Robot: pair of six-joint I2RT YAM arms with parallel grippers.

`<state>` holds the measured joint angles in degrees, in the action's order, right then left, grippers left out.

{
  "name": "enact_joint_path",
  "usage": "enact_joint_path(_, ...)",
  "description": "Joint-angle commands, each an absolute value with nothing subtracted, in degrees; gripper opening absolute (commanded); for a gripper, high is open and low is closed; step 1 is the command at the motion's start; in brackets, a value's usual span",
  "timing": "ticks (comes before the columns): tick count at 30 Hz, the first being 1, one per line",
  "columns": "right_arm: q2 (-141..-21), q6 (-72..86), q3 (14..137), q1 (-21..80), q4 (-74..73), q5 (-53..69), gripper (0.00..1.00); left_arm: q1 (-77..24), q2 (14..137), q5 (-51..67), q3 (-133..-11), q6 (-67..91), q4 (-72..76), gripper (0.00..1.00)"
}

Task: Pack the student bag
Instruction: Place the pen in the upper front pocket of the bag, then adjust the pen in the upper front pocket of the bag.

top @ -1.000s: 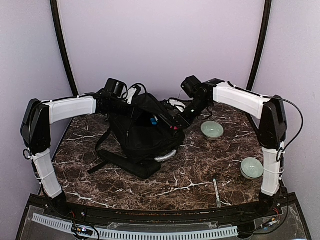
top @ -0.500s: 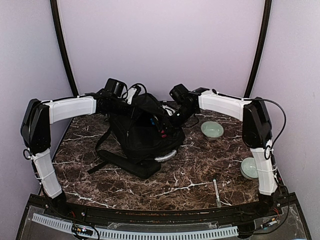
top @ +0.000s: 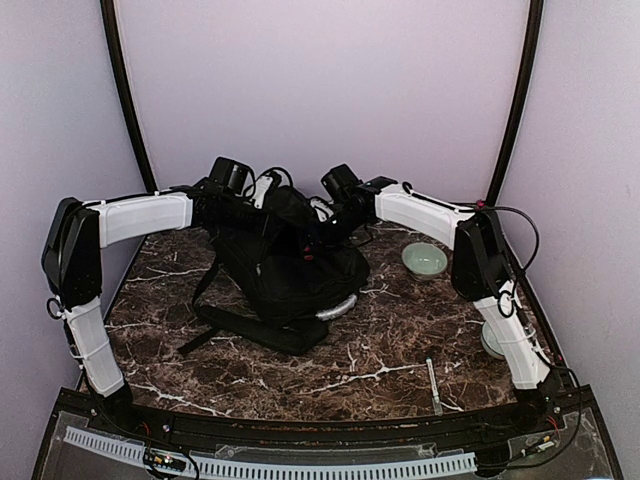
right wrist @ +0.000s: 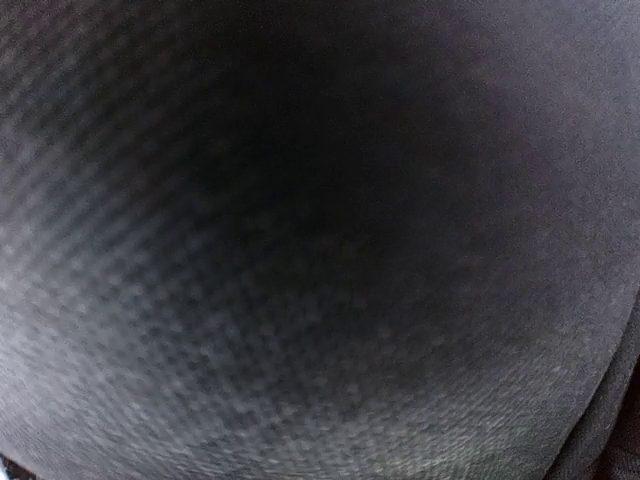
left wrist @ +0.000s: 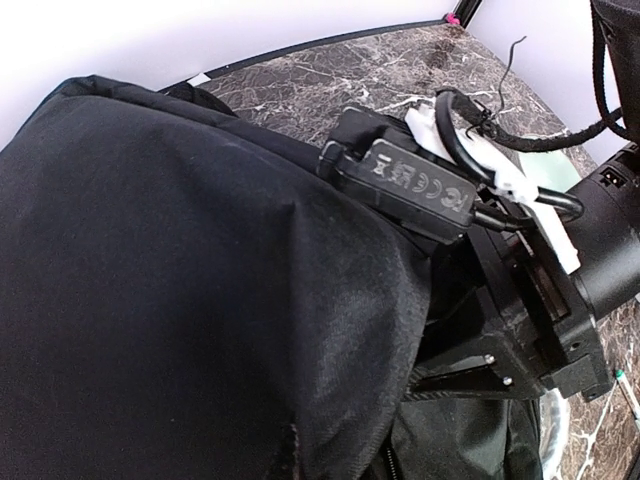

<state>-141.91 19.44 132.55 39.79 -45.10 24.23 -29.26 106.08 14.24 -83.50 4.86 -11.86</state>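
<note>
The student bag (top: 285, 270) is a large black backpack standing slumped in the middle of the table, with grey-white trim (top: 336, 311) at its lower right. My left gripper (top: 258, 207) is at the bag's top left edge. Black fabric (left wrist: 200, 300) drapes over its fingers, and the bag's top stays held up there. My right gripper (top: 320, 232) reaches in from the right and is pushed into the bag's top opening. Its body shows in the left wrist view (left wrist: 530, 320). The right wrist view shows only black fabric (right wrist: 320, 250), with the fingers hidden.
A pale green bowl (top: 425, 260) sits right of the bag. A second bowl (top: 490, 342) is partly hidden behind the right arm. A thin light stick (top: 434, 386) lies near the front right. A shoulder strap (top: 205, 330) trails to the bag's left front.
The right arm has swung left and its gripper has gone deeper into the bag's opening. The bag's top has shifted slightly. The left arm has not moved.
</note>
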Motion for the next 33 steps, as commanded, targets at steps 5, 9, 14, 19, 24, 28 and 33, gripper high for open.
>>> enact_joint_path(5,-140.3,11.6,134.0,40.2,-39.6,17.8,0.44,-30.7,103.7,19.8,-86.3,5.1,-10.4,0.04)
enact_joint_path(9,-135.2,9.3,128.8,40.3,-39.9,18.5,0.52,-30.7,103.4,19.8,-86.3,5.1,-10.3,0.04)
enact_joint_path(14,-128.8,5.7,122.1,40.3,-40.3,21.6,0.55,-30.7,103.4,19.8,-86.2,5.1,-10.3,0.04)
enact_joint_path(19,-123.4,0.8,114.2,40.3,-39.7,25.8,0.61,-30.6,103.1,19.5,-86.2,5.0,-10.3,0.04)
enact_joint_path(24,-120.6,-7.6,108.1,40.3,-38.0,27.8,0.29,-30.7,103.0,19.6,-86.2,5.0,-10.3,0.04)
enact_joint_path(28,-121.8,-11.2,108.4,40.4,-38.9,24.8,0.02,-30.7,102.9,19.7,-86.1,5.1,-10.2,0.04)
enact_joint_path(33,-125.1,-12.0,109.5,40.7,-38.9,23.7,0.01,-30.6,102.7,19.5,-86.1,5.0,-10.2,0.04)
